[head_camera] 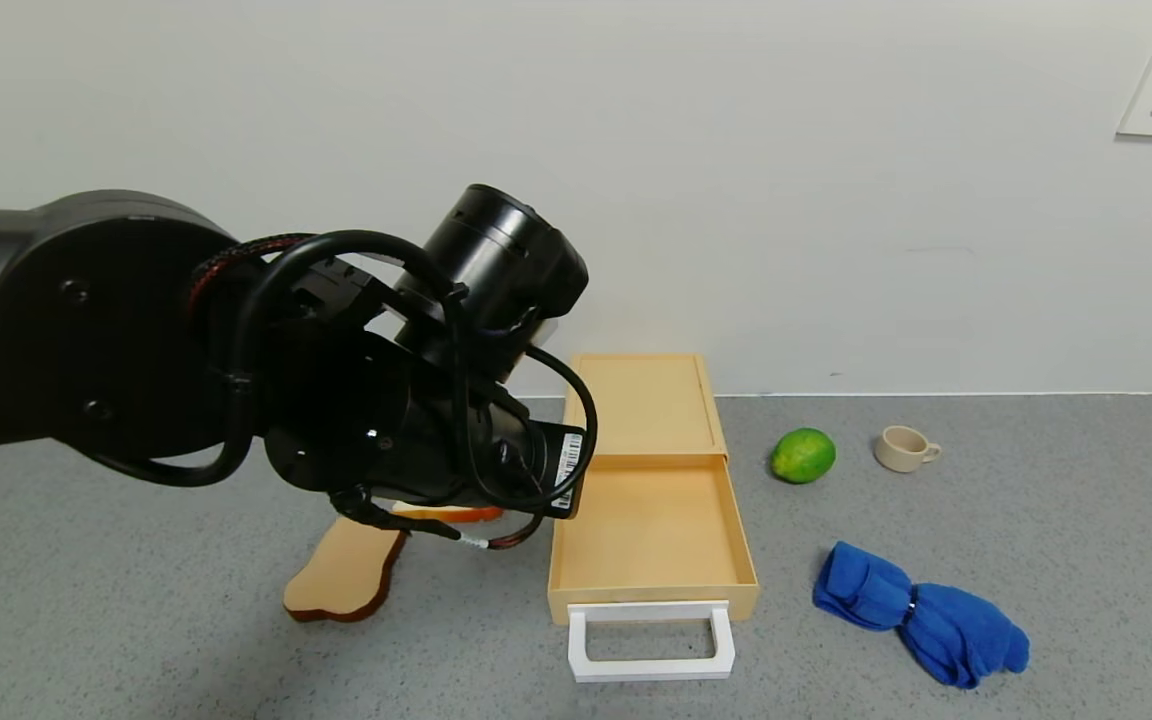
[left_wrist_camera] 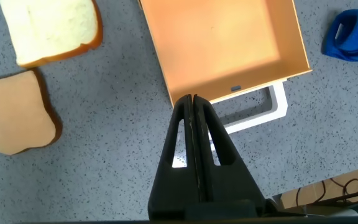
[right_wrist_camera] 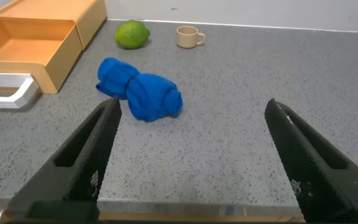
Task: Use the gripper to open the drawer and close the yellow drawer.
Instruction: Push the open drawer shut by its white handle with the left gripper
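The tabletop [head_camera: 1036, 480] is viewed from the head, forward and downward. The drawer [left_wrist_camera: 222, 43] is seen from close above by the left wrist. A low, level view is given by the right wrist. The drawer and blue cloth [right_wrist_camera: 138, 93] are shared by all views.

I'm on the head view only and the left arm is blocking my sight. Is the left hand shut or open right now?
Observer: Shut. The left hand has its fingers pressed together with nothing between them.
Operator: Where is its tip?
Observer: Above a front corner of the open drawer, next to the white handle.
Operator: And the right hand? I can't see it at all.
Observer: The right hand is open, low over the table, with the blue towel just ahead of it.
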`<action>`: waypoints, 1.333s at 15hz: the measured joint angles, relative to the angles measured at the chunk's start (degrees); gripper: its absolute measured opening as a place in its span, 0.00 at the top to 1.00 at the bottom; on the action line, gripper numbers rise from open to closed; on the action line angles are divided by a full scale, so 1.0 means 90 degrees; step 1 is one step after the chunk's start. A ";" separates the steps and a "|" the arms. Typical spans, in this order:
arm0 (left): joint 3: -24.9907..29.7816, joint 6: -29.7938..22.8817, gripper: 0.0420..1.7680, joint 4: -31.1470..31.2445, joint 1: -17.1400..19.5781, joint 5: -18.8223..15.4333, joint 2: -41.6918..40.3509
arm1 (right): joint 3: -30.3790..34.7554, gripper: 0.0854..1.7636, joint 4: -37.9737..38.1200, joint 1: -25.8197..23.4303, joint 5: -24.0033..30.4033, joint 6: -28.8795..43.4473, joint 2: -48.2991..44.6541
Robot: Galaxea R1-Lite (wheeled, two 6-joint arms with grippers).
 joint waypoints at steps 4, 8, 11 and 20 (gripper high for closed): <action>0.0024 0.0018 0.96 0.0007 0.0150 -0.0015 -0.0020 | 0.0000 0.04 0.0000 0.0000 0.0003 0.0003 0.0000; 0.0008 0.0008 0.96 0.0004 0.0169 -0.0083 -0.0015 | 0.0000 0.04 0.0000 0.0000 0.0003 0.0000 0.0000; 0.0107 -0.0249 0.96 0.0004 0.0085 -0.0123 0.0027 | 0.0000 0.04 0.0000 0.0000 0.0003 0.0000 0.0000; 0.0256 -0.1382 0.96 0.0470 -0.0933 -0.0702 0.0638 | 0.0000 0.04 0.0000 0.0000 0.0000 0.0003 0.0000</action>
